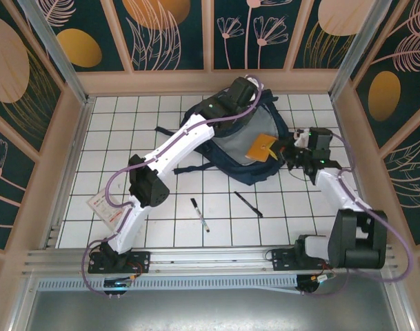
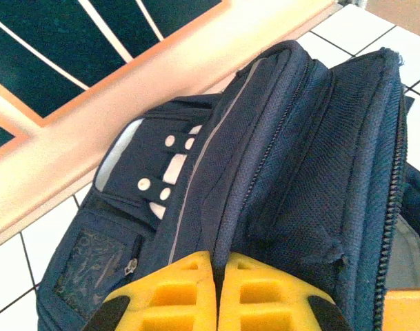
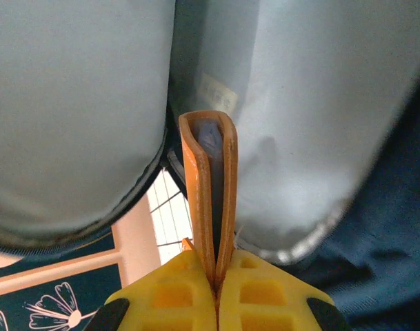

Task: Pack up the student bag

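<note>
The large navy-blue fabric student bag lies far-centre on the white tiled tabletop. Its long axis runs roughly near-to-far, with its top toward the back wall and its grey-lined mouth gaping up and to the right. The left jaws are together, apparently pinching the rim at the top end to hold the mouth open, though the pinch itself is hidden. The right jaws are clamped on a thin flat orange folder, held edge-first at the mouth so it can slide in.

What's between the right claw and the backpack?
A flat orange folder, pinched in the right claw, pokes up against the backpack's grey lining. The right wrist view shows it.
</note>
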{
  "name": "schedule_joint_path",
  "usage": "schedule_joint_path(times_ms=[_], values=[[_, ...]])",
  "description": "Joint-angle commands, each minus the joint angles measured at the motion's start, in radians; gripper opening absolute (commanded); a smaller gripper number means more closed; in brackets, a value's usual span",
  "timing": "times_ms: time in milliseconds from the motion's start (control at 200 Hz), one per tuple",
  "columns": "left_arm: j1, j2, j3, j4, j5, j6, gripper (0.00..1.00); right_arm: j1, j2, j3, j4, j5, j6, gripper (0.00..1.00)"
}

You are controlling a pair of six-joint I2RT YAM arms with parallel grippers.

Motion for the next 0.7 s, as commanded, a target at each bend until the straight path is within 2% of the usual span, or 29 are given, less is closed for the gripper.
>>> schedule_joint_path(times_ms=[0, 210, 420, 490, 576, 656, 696], values=[[-0.009, -0.096, 0.053, 0.08, 0.042, -0.034, 0.0, 0.054, 0.069, 0.008, 0.277, 0.147, 0.171, 0.0], [-0.011, -0.113, 0.052, 0.118, 0.137, -0.067, 0.0, 0.2, 0.306, 0.088, 0.529, 0.475, 0.378, 0.0], [-0.01, -0.127, 0.04, 0.131, 0.174, -0.067, 0.0, 0.323, 0.63, 0.286, 0.685, 0.68, 0.556, 0.0], [-0.011, -0.135, 0.031, 0.132, 0.16, -0.059, 0.0, 0.344, 0.744, 0.376, 0.743, 0.702, 0.605, 0.01], [-0.011, -0.143, 0.019, 0.131, 0.131, -0.036, 0.0, 0.361, 0.871, 0.465, 0.839, 0.709, 0.659, 0.1], [-0.008, -0.149, 0.006, 0.129, 0.103, -0.018, 0.0, 0.365, 0.948, 0.544, 0.826, 0.674, 0.67, 0.19], [-0.008, -0.151, -0.002, 0.132, 0.088, -0.011, 0.0, 0.368, 0.944, 0.545, 0.798, 0.68, 0.674, 0.27]])
